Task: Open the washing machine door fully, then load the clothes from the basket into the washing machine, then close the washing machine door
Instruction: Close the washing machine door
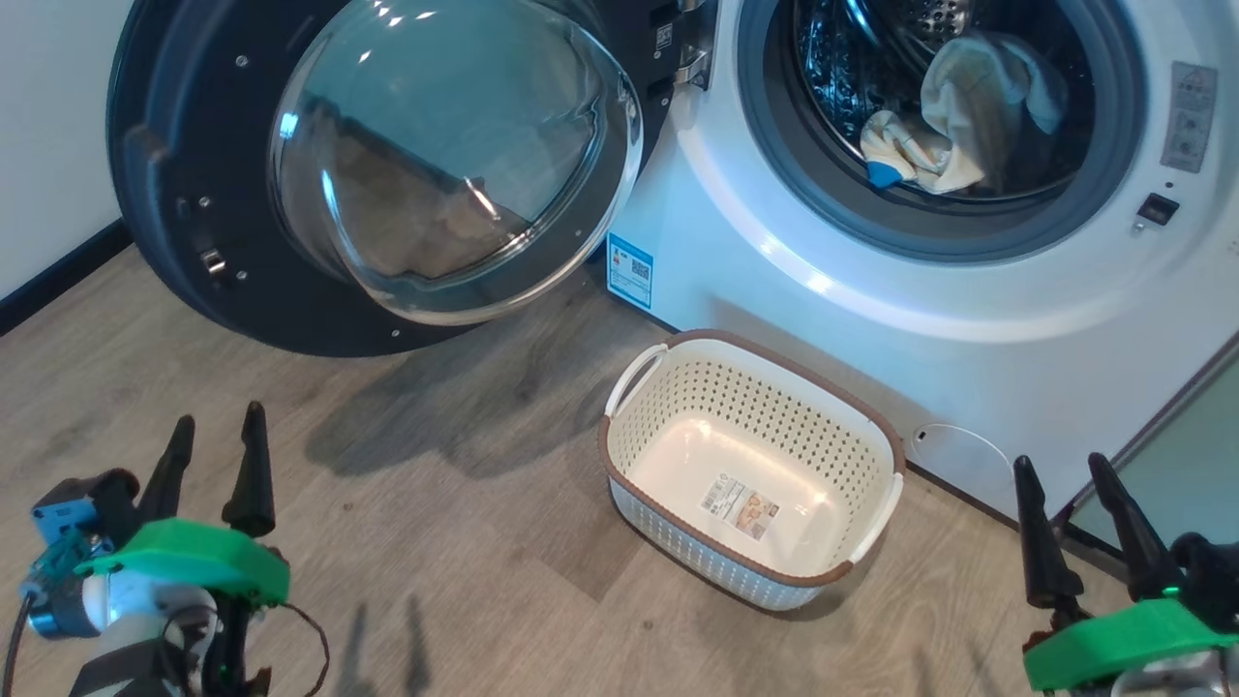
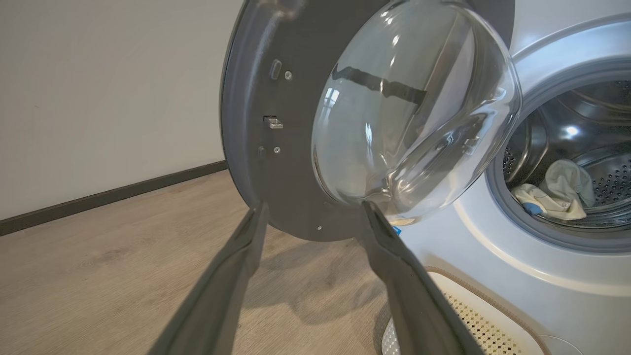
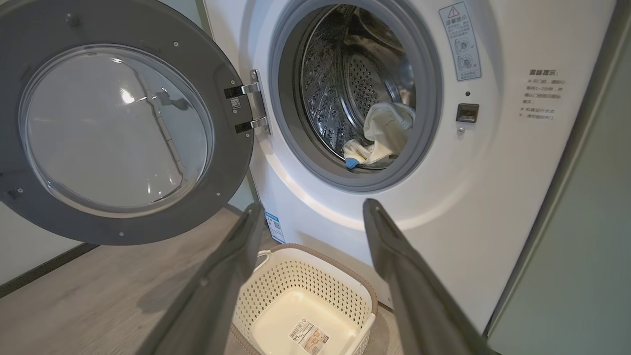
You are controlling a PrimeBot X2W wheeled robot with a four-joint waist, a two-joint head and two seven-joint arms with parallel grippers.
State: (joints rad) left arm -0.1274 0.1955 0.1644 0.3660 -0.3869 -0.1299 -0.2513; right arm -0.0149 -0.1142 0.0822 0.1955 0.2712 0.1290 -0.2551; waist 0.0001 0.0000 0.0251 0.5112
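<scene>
Cream clothes (image 1: 953,116): lying inside the drum at one o'clock.
Door (image 1: 174,242): I'm planning a steady left gripper (image 1: 219,418) push on its nine-o'clock rim.
Fingers (image 1: 250,474): both pairs gaping, empty.

Grey-brown wood-plank floor (image 1: 436,561), plain off-white wall (image 1: 48,145) far left with dark skirting board (image 1: 58,276), pale teal cabinet panel (image 3: 581,246) right.
</scene>
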